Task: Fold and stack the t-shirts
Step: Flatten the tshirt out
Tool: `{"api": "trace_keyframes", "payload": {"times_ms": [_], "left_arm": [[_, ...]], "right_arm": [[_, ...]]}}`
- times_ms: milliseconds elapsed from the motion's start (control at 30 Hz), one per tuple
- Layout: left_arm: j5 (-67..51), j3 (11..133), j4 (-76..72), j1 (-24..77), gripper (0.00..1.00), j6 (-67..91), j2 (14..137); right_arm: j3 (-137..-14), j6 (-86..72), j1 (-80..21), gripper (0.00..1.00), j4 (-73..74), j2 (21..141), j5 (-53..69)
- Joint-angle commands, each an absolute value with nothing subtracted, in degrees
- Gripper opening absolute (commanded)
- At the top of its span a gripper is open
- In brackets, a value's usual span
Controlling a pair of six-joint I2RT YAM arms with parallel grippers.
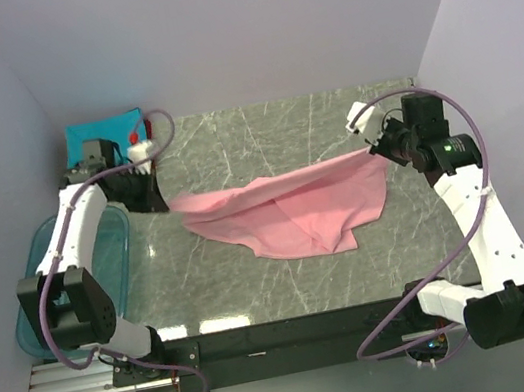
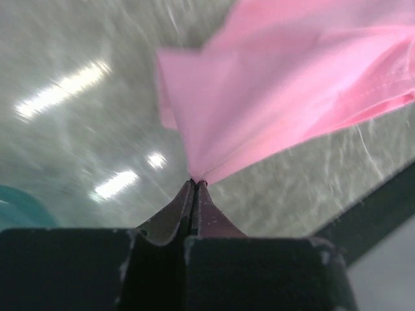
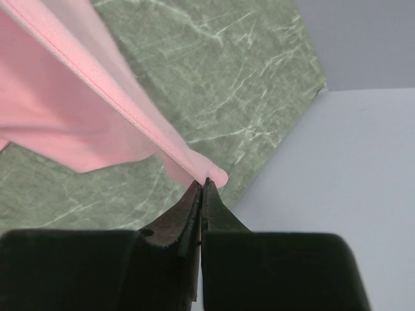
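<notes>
Pinching opposite ends of the pink shirt [image 1: 286, 217] tight with left hand [image 2: 194, 183] and right hand [image 3: 202, 183], stretched out over the green tabletop [image 1: 232, 140].

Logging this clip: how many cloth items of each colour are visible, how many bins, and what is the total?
Pink t-shirt: 1, stretched between the left gripper and the right gripper, both shut on it
Teal folded t-shirt: 1
Red cloth edge: 1, mostly hidden beside the teal one
Blue plastic bin: 1
Total: 4
</notes>
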State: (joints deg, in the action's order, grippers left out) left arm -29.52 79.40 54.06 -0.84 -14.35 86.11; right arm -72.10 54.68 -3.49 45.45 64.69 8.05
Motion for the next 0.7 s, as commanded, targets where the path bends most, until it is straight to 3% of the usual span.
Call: {"api": "trace_keyframes", "payload": {"times_ms": [0, 133, 433, 500, 533, 600, 667], "left_arm": [[-33.57, 70.88, 57.83, 1.56, 0.01, -11.34, 87.01], [-30.41, 65.92, 54.76, 8.07, 0.01, -5.82, 85.17], [-25.75, 69.43, 59.76, 24.17, 0.01, -9.13, 93.33], [-25.84, 70.05, 61.08, 24.96, 0.07, -12.80, 95.35], [-26.97, 70.31, 63.78, 25.13, 0.17, -15.01, 95.97], [-27.60, 70.93, 66.26, 24.79, 0.28, -21.58, 95.02], [-26.55, 70.06, 65.92, 23.13, 0.50, -26.52, 91.34]], "right_arm": [[-67.79, 54.49, -3.78, 0.00, 44.74, 62.75, 6.51], [-62.67, 55.19, -3.95, 0.00, 41.58, 63.71, 4.75], [-59.50, 55.37, -3.87, 0.00, 39.20, 66.70, 2.73], [-59.68, 55.46, -3.87, 0.00, 39.02, 67.06, 2.46], [-59.76, 55.55, -3.87, 0.00, 39.11, 67.41, 2.20], [-60.20, 55.55, -3.87, 0.00, 39.29, 67.59, 2.11], [-60.47, 55.55, -3.96, 0.00, 39.55, 67.85, 2.20]]}}
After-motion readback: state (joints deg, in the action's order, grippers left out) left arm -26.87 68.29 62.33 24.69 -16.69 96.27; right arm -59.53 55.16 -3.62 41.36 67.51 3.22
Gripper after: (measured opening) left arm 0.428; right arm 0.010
